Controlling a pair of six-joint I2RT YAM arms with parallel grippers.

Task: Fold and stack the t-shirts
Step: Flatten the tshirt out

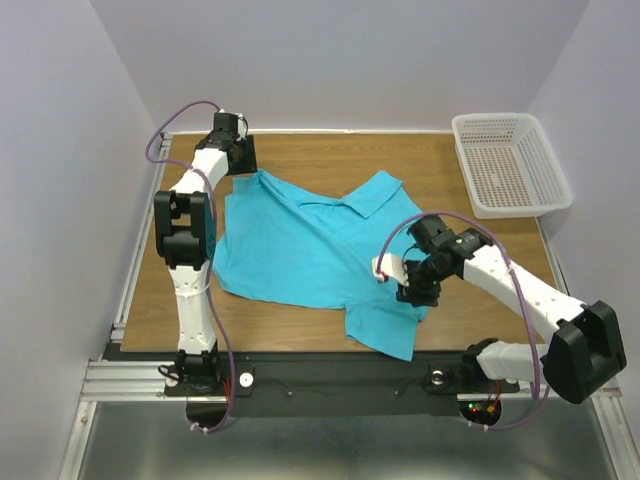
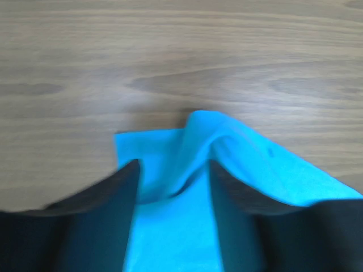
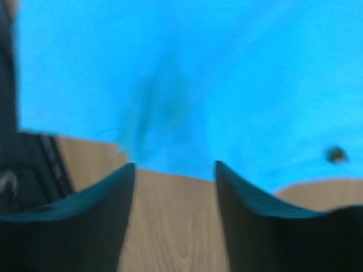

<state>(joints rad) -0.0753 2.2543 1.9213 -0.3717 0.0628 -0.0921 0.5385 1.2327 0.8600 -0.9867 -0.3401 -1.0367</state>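
Plainly, left claw (image 2: 173, 167) and right claw (image 3: 174, 167) stand open over shirt (image 1: 300, 245) on wooden table (image 1: 400, 160).

The right wrist view is blurred, so the dark speck (image 3: 337, 154) on the t-shirt (image 3: 187, 73) is unreadable.

Bright turquoise collared t-shirt (image 1: 290, 250) lies spread out but rumpled, one bunched corner humped up between the parted fingers of the left claw (image 2: 173, 167), another edge just ahead of the right claw (image 3: 174, 167)
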